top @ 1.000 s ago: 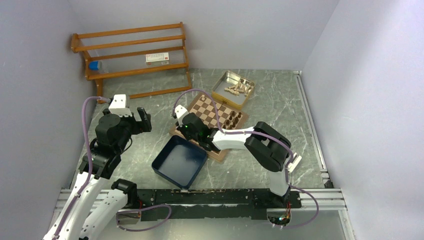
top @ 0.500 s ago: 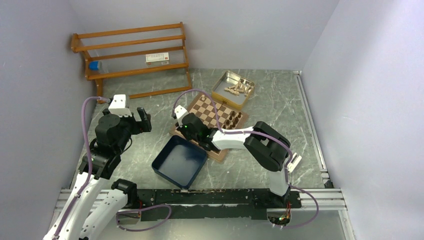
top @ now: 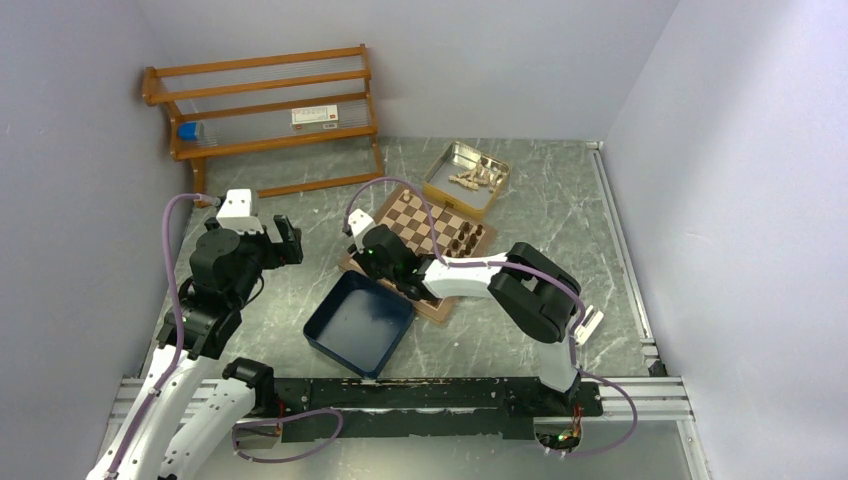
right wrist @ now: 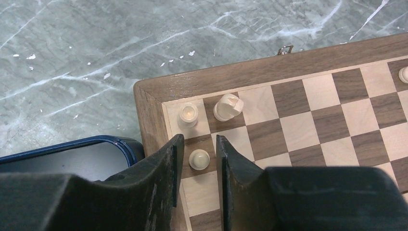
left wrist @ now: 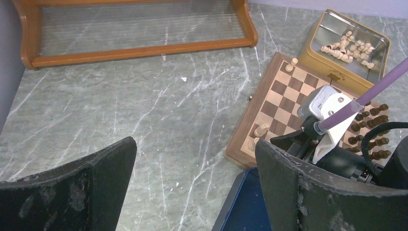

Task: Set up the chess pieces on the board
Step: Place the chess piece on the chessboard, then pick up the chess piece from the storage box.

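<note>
No text could be read. A white label [top: 314, 116] with red print sat on the rack [top: 270, 141], too small to make out. A faint mark on the tin [left wrist: 321, 67] wall was illegible.

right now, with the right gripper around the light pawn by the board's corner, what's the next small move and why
Probably lift the right gripper straight up. The light pawn stands upright on the board with a slim gap to each finger, and a taller light piece stands just beyond, so sideways motion might topple one.
</note>
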Motion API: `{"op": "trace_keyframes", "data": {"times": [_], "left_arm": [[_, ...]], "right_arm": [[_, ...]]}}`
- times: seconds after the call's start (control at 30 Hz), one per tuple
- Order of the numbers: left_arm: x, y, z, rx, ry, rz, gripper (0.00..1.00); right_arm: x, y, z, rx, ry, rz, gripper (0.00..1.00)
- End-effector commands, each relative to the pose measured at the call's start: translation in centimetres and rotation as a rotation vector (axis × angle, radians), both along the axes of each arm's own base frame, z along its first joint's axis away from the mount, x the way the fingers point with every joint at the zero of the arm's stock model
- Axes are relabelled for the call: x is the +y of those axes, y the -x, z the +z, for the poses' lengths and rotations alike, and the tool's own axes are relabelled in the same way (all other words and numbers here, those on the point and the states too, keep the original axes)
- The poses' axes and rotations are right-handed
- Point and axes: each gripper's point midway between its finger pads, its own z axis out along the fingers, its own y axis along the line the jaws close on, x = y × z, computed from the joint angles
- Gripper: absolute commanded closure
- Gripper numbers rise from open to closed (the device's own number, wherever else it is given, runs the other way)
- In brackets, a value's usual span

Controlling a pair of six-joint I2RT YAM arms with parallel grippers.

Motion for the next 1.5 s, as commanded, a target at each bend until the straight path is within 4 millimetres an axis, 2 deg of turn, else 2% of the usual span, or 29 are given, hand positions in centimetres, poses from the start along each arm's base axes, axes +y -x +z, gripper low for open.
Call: {"op": "trace_keyframes", "data": {"times": [0.0,0.2,0.57,0.67,0.83,0.93,1.03,1.2,1.3,1.47], "left_arm": [[0.2,0.0,0.8,-0.024,0.007,0.006,0.02],[0.1,0.1,0.8,-0.022,0.009,0.002,0.02],[-0.5,-0.1,0.3,-0.002,0.011,-0.03,0.02],[-1.0,-0.2,0.4,-0.005,0.017,-0.055,0.03],[-1.9,-0.3,1.0,-0.023,0.034,-0.1,0.03],[-2.3,-0.3,1.0,-0.007,0.034,-0.121,0.03],[-2.5,-0.3,0.6,0.015,0.021,-0.138,0.03],[-2.5,-0.2,-0.1,0.029,0.009,-0.143,0.03],[-2.7,0.1,-0.2,0.027,0.017,-0.159,0.03],[-2.7,0.1,0.1,0.004,0.018,-0.161,0.03]], "right_arm": [[1.0,-0.3,0.9,-0.008,-0.03,-0.001,0.65],[1.0,-0.1,2.5,-0.007,-0.05,0.001,0.62],[0.0,-0.3,8.2,-0.023,-0.124,-0.066,0.55],[-0.8,-1.5,9.4,-0.044,-0.129,-0.115,0.56],[-3.2,-5.2,11.3,-0.062,-0.139,-0.211,0.61],[-6.4,-8.8,11.9,-0.077,-0.134,-0.299,0.62],[-10.5,-12.5,12.0,-0.094,-0.103,-0.407,0.62],[-17.6,-17.9,10.5,-0.086,-0.049,-0.582,0.62],[-21.3,-20.0,9.2,-0.063,-0.016,-0.655,0.63],[-25.5,-23.5,7.3,-0.03,0.034,-0.741,0.66]]}}
